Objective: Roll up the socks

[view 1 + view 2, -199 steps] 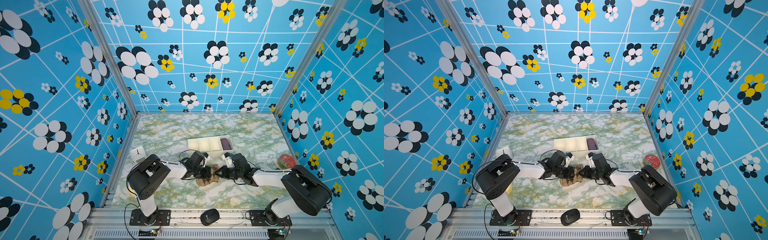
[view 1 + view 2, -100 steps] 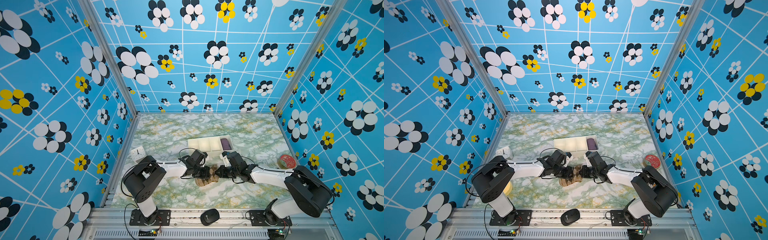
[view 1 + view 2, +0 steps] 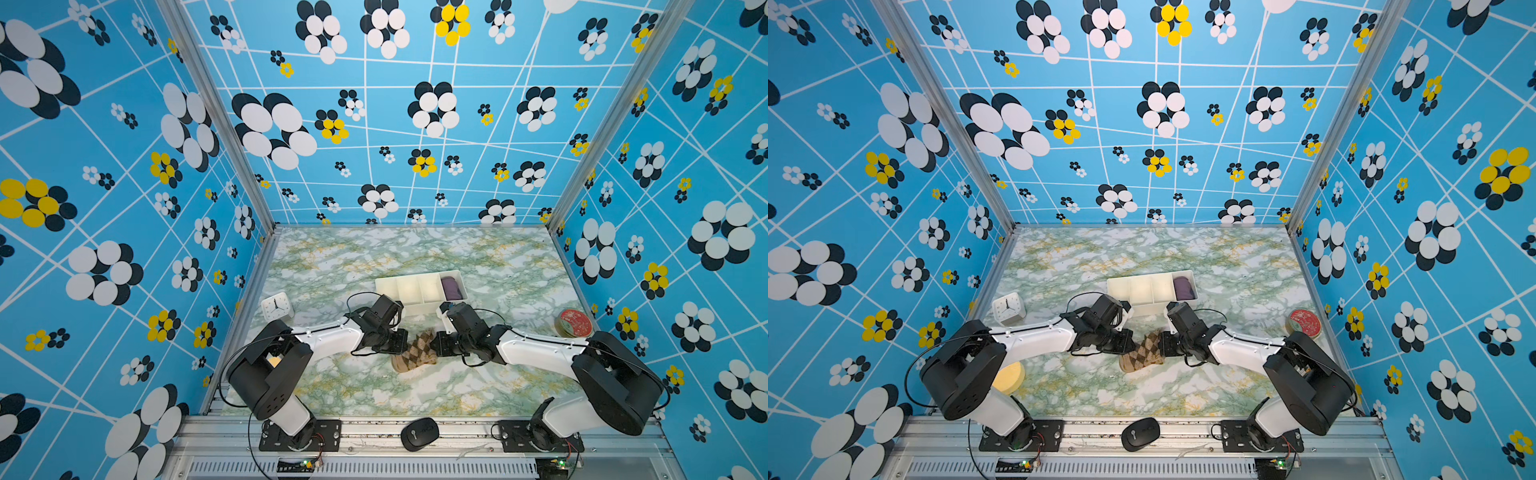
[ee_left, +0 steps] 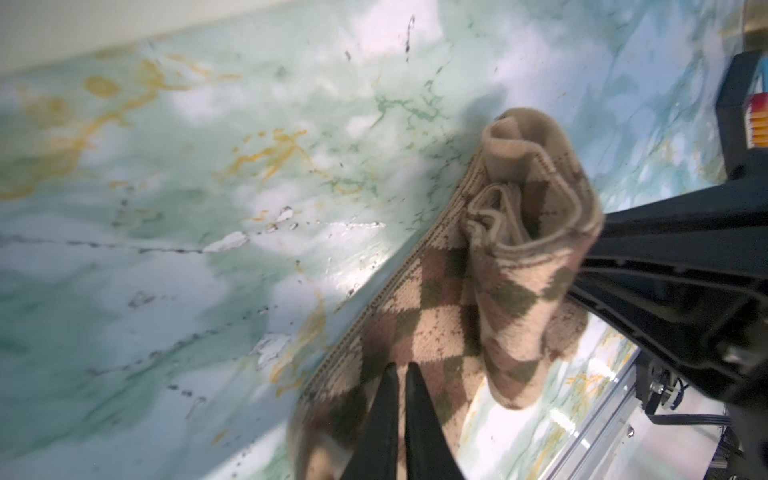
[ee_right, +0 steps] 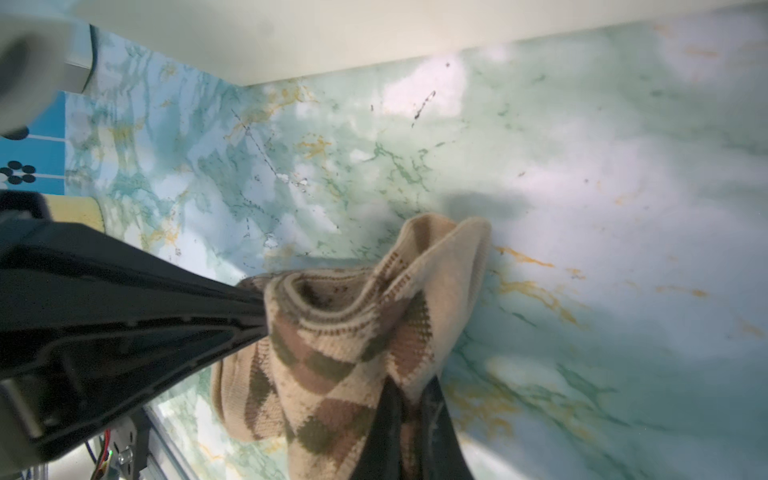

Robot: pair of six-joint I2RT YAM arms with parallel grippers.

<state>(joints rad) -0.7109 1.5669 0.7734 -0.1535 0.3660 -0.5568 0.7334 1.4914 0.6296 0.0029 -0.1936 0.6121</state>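
The socks (image 3: 415, 355) are a tan knit bundle with brown argyle diamonds, partly rolled, lying on the marble table (image 3: 374, 257) between my two grippers in both top views (image 3: 1142, 353). My left gripper (image 3: 400, 343) comes in from the left, its fingers shut and empty just above the flat part of the socks (image 4: 436, 316), as the left wrist view shows at the gripper (image 4: 401, 370). My right gripper (image 3: 437, 345) meets the bundle from the right. In the right wrist view it (image 5: 411, 388) is shut on the edge of the socks (image 5: 332, 340), with fabric pinched between its fingers.
A white tray (image 3: 409, 286) with several compartments stands just behind the grippers, with a purple fabric bundle (image 3: 451, 288) in its right end. A small white clock (image 3: 276, 306) sits at the left, a red round tin (image 3: 574, 323) at the right, a yellow disc (image 3: 1009, 376) under the left arm and a black mouse (image 3: 419, 433) on the front rail.
My left arm has shifted slightly to the left, empty, while my right gripper holds the bundle. The socks stay in about the same place between the grippers.
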